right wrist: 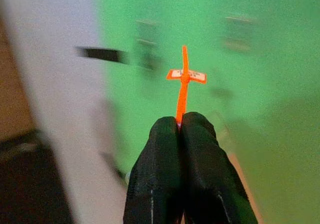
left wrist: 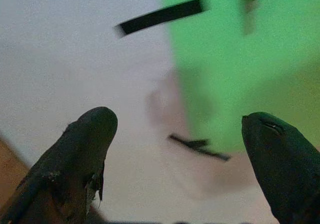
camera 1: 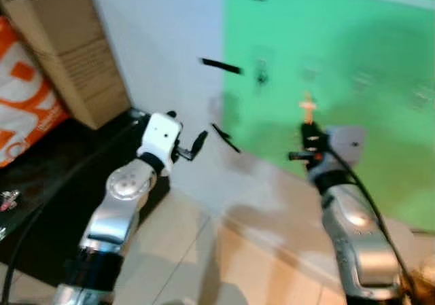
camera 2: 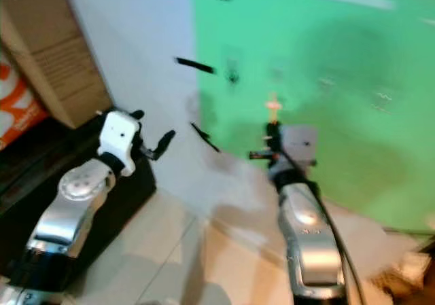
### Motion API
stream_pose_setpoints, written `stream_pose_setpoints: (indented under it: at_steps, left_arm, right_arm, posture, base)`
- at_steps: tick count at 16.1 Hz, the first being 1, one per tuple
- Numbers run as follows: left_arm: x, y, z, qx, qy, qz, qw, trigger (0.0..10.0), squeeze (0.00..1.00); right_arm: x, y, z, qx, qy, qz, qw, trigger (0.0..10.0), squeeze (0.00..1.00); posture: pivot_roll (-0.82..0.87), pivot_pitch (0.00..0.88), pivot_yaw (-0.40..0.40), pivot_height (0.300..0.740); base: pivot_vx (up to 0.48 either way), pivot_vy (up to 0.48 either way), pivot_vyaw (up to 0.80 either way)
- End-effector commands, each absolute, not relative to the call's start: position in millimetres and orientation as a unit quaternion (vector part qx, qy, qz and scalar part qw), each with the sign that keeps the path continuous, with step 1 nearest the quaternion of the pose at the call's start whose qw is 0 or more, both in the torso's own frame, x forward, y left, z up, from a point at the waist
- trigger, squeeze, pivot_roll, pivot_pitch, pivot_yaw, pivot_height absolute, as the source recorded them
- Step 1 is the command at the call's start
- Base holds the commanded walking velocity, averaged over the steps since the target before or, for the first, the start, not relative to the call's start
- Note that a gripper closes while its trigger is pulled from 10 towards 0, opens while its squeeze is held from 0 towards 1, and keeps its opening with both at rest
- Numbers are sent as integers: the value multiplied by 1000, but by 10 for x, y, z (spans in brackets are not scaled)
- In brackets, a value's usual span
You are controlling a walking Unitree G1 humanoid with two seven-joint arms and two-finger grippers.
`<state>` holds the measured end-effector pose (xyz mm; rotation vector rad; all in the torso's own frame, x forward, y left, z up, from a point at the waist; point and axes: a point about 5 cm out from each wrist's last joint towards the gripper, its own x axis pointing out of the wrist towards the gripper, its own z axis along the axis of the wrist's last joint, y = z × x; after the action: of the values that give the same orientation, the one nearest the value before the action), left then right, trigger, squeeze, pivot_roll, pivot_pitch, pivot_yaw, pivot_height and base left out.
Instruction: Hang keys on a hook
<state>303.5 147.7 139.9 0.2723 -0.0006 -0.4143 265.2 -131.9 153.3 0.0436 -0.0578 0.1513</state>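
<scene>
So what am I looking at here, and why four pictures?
It is a walking robot with two silver arms. Two pictures come from cameras in its head, looking down at its arms; the other two come from cameras on its wrists. The right gripper is pinched shut on a thin orange tag, held up towards a green wall panel. The left gripper is open and holds nothing. On the white wall are black strips; blur hides whether they are hooks. A cardboard box stands at the left, above a tiled floor.
</scene>
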Motion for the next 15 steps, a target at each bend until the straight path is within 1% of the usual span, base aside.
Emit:
stream_pose_setpoints:
  at_steps: [1, 3, 6, 10, 11, 12, 15]
  left_arm:
    - [3045, 1442, 1447, 132, -8, -216, 967, 10000, 0]
    - [3028, 1439, 1455, 132, -9, -233, 963, 10000, 0]
    - [3014, 1449, 1484, 127, -17, -257, 958, 10000, 0]
    - [2982, 1404, 1545, 112, -28, -326, 938, 10000, 0]
    - [2955, 1371, 1565, 101, -24, -361, 927, 10000, 0]
    - [2942, 1357, 1571, 95, -22, -374, 922, 10000, 0]
    - [2843, 1303, 1549, 84, -4, -435, 896, 10000, 0]
  right_arm:
    - [2646, -1292, 1573, 23, -37, 96, 994, 10000, 0]
    - [2634, -1245, 1615, 38, -41, 135, 989, 10000, 0]
    - [2631, -1236, 1662, 52, -48, 148, 986, 10000, 0]
    - [2644, -1259, 1712, 63, -61, 148, 985, 10000, 0]
    - [2656, -1283, 1739, 69, -65, 143, 985, 10000, 0]
    - [2665, -1290, 1749, 72, -66, 139, 985, 10000, 0]
    - [2724, -1330, 1758, 86, -61, 122, 987, 10000, 0]
  posture:
    - [-80, 0, 23, 740]
    - [-76, 0, 16, 740]
    - [-71, 0, 5, 740]
    - [-73, 0, 3, 740]
    - [-74, 0, 4, 740]
    - [-75, 0, 4, 740]
    - [-76, 0, 9, 740]
  base:
    - [349, 0, 0]
    - [321, 0, 0]
    - [0, 0, 0]
    - [0, 0, 0]
    - [0, 0, 0]
    - [0, 0, 0]
    - [0, 0, 0]
